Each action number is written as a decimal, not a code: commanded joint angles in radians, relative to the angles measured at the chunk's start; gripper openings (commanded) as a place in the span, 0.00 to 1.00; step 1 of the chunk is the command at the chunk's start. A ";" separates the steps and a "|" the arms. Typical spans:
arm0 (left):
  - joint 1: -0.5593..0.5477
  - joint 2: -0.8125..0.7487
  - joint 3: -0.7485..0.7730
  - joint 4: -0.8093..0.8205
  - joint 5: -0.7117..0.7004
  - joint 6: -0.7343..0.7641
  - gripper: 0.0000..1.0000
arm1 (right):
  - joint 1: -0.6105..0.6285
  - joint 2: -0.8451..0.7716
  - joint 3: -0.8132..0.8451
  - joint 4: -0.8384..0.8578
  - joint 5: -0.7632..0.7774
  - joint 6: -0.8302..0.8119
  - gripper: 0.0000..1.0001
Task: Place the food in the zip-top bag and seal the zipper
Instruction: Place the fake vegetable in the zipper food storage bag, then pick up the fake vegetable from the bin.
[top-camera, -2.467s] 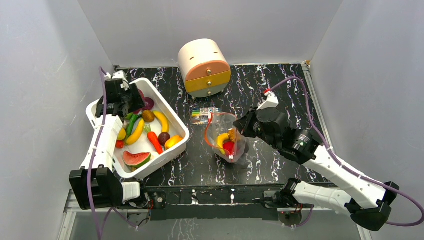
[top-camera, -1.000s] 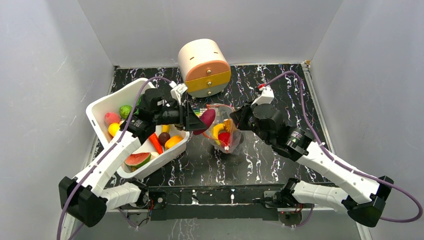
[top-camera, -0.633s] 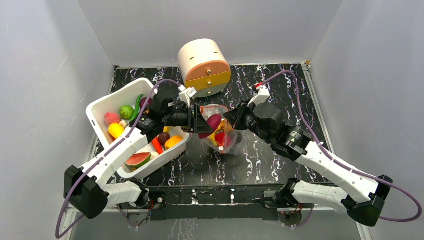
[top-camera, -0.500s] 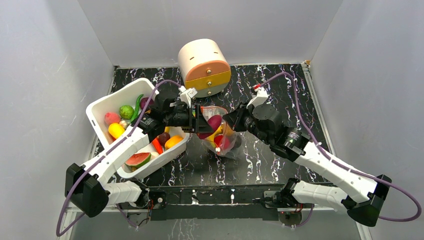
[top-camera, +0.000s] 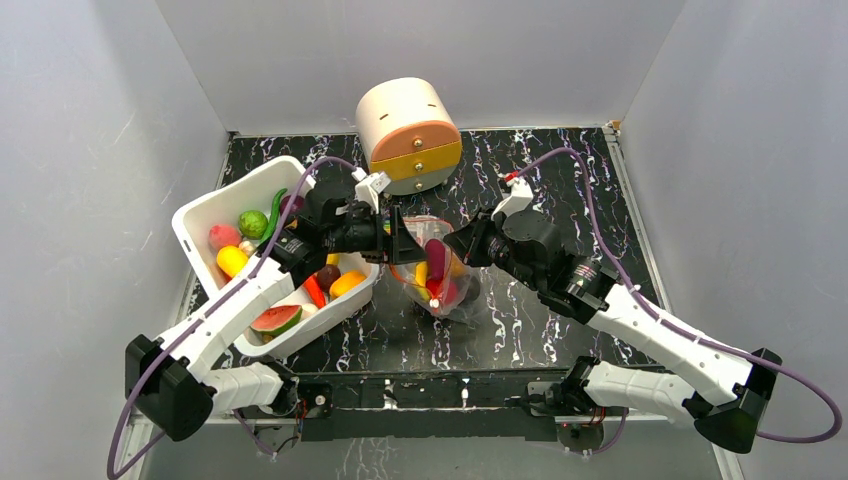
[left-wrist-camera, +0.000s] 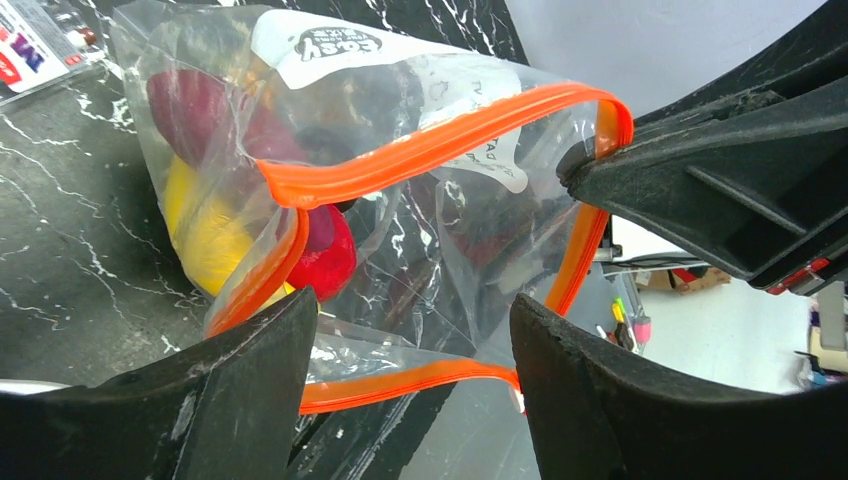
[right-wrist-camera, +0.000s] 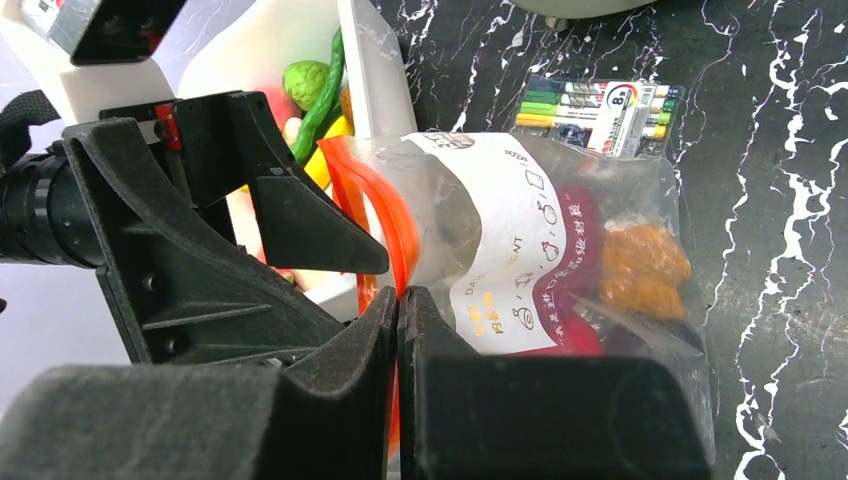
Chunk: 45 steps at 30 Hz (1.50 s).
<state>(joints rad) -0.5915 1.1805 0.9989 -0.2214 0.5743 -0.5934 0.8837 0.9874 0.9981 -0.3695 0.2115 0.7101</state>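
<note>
Black marbled desk fills the floor of a grey-walled booth. Nearest, at 8 o'clock from the middle, a white bin holds a watermelon slice, a carrot and more toy food.

At centre stands the zip-top bag, mouth up and gaping. A purple piece lies inside it with a yellow piece and a red piece.

The left tool sits at the bag's 9 o'clock edge, its jaws apart and empty, the open mouth framed between them in the wrist view. The right tool is at the bag's 3 o'clock edge, jaws together and clamped on the orange zipper, holding the mouth up.

Beyond the bag at 12 o'clock lie a pack of pens and, farthest, a round cream drawer box.

The step in hand looks like loading. A piece seems just delivered, while much food lies in the bin. The next move likely calls for the left tool to return to the bin while the right keeps the mouth wide. Sealing comes afterwards.
</note>
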 joint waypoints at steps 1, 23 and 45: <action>-0.005 -0.054 0.068 -0.032 -0.065 0.033 0.69 | 0.004 -0.022 -0.001 0.049 0.019 0.007 0.00; 0.082 -0.029 0.265 -0.384 -0.767 0.182 0.70 | 0.004 -0.110 -0.044 -0.019 0.086 0.012 0.00; 0.628 0.139 0.137 -0.281 -0.594 0.147 0.64 | 0.004 -0.111 -0.054 -0.022 0.087 0.005 0.00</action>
<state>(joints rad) -0.0082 1.2728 1.1469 -0.5571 -0.0521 -0.4236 0.8837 0.8963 0.9329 -0.4450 0.2825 0.7136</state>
